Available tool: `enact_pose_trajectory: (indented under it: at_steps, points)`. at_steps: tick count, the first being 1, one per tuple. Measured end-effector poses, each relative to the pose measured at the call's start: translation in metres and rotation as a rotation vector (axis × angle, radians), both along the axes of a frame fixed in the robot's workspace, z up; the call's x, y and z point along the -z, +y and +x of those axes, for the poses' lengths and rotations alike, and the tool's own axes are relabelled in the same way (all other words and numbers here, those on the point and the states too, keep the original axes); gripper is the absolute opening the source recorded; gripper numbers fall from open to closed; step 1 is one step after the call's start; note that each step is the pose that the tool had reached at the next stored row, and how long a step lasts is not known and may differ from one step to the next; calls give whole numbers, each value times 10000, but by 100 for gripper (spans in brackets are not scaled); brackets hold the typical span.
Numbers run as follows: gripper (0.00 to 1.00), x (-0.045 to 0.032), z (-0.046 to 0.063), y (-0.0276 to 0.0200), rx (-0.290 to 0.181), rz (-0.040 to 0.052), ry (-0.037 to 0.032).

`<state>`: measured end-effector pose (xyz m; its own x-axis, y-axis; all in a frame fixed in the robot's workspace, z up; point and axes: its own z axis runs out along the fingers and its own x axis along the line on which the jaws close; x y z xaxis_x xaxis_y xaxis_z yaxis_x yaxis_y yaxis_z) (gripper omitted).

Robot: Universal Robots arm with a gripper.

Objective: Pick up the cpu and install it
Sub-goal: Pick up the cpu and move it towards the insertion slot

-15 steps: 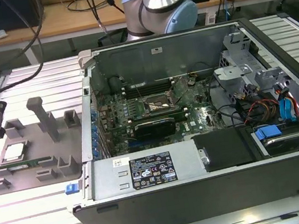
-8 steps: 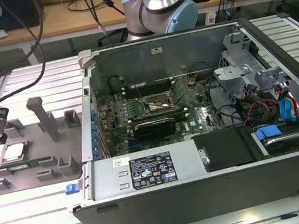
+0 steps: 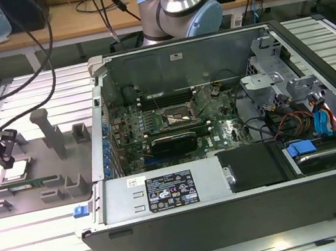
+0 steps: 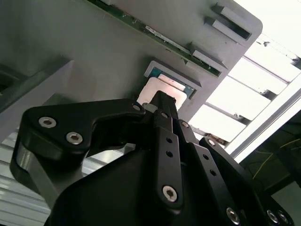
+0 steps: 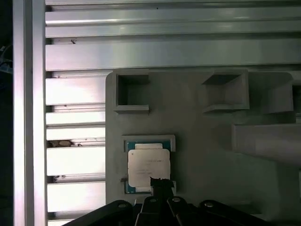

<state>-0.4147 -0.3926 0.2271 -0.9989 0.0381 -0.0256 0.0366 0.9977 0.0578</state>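
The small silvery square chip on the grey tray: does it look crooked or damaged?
Nothing stands out. The small flat silvery-grey square cpu lies level and straight in its recess on the grey tray, with no visible damage.

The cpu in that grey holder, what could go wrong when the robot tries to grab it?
Two things might. In the first wrist view the gripper seems to hang over one edge of the cpu, not its middle, so a grab could tip the chip or wedge it against the raised rim of its pocket in the grey holder. Also, the green memory stick lies close beside it in the same holder, so the gripper might bump that.
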Motion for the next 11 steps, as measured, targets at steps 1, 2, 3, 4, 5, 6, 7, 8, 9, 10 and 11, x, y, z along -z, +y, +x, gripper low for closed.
enact_pose_trajectory:
  at_steps: [1,2,3,4,5,6,7,8,9,10,11]
  points:
    - [11,27,0,0,-50,2,-1]
    - [11,43,-1,0,-81,4,-2]
    - [11,60,-3,1,-112,7,-1]
    - [11,86,-10,6,-143,9,-1]
    - [11,111,-19,10,-167,10,-2]
    - [11,127,-28,13,-185,10,-1]
    - [11,159,-50,20,-226,10,-5]
    - [11,174,-61,26,-250,10,-6]
    - [11,189,-68,33,-275,10,-10]
    - [11,208,-75,45,-309,10,-13]
    - [11,222,-76,56,-339,10,-14]
